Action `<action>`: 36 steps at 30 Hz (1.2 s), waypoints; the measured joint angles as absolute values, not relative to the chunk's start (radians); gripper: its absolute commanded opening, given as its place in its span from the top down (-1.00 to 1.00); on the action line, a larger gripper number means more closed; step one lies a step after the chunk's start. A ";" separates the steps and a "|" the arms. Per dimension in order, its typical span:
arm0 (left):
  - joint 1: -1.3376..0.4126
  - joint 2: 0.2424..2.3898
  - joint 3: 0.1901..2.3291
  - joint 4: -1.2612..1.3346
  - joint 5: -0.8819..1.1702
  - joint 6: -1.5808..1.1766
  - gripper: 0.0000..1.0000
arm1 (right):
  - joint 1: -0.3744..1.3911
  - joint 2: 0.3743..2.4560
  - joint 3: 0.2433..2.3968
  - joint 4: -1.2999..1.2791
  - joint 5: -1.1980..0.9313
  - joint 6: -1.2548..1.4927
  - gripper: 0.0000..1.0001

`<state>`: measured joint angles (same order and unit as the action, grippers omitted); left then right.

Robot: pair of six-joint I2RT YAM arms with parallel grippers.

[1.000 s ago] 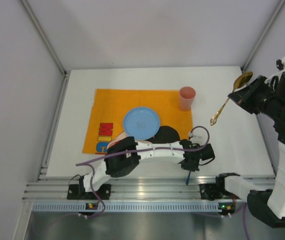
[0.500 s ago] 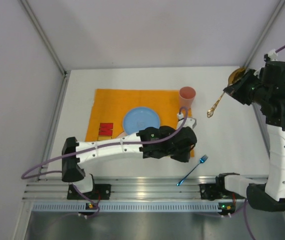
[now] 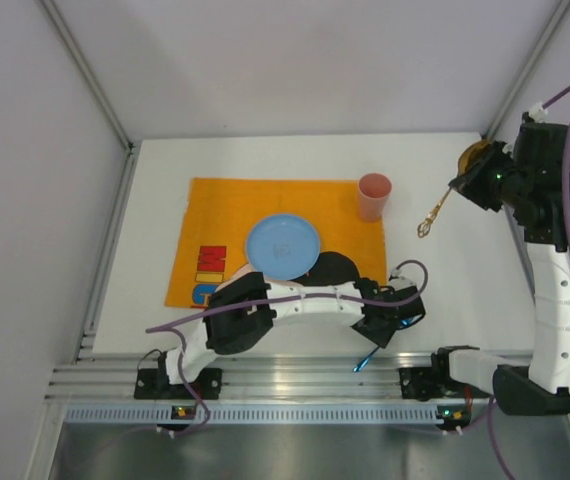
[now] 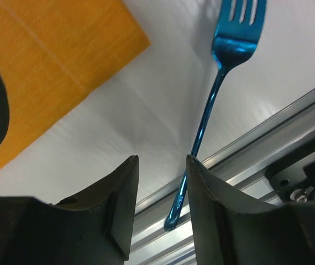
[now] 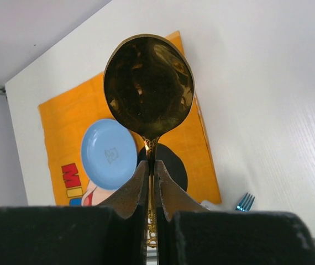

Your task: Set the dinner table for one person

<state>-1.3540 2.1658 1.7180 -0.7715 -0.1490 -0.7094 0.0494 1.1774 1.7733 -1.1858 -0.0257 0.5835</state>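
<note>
Your white tabletop (image 3: 465, 290) sits inside plain grey walls. From above, it carries the orange placemat (image 3: 215, 210) with the blue plate (image 3: 283, 245) on it and the pink cup (image 3: 373, 195) at its far right corner. The left gripper (image 3: 383, 325) hangs low off the mat's near right corner, over the blue fork (image 3: 362, 361). The right gripper (image 3: 465, 182) is raised far right with the gold spoon (image 3: 432, 218).

On your left wrist, the gripper (image 4: 162, 182) is spread. The fork (image 4: 218, 83) runs tines away, and its handle end lies across the aluminium rail (image 4: 268, 143) hard against the right finger, so you'd likely shift right before closing.

On your right wrist, the gripper (image 5: 151, 176) pinches the spoon (image 5: 148, 88) just below the bowl.
</note>
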 measured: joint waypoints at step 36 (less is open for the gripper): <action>-1.342 2.286 1.876 -0.739 -0.103 -0.620 1.00 | 0.049 1.174 1.728 -1.190 0.036 0.531 1.00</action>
<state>-1.3422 2.2856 1.8759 -0.7395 -0.1032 -0.6205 0.0494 1.1740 1.7279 -1.1896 0.0364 0.5308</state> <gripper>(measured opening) 0.025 0.019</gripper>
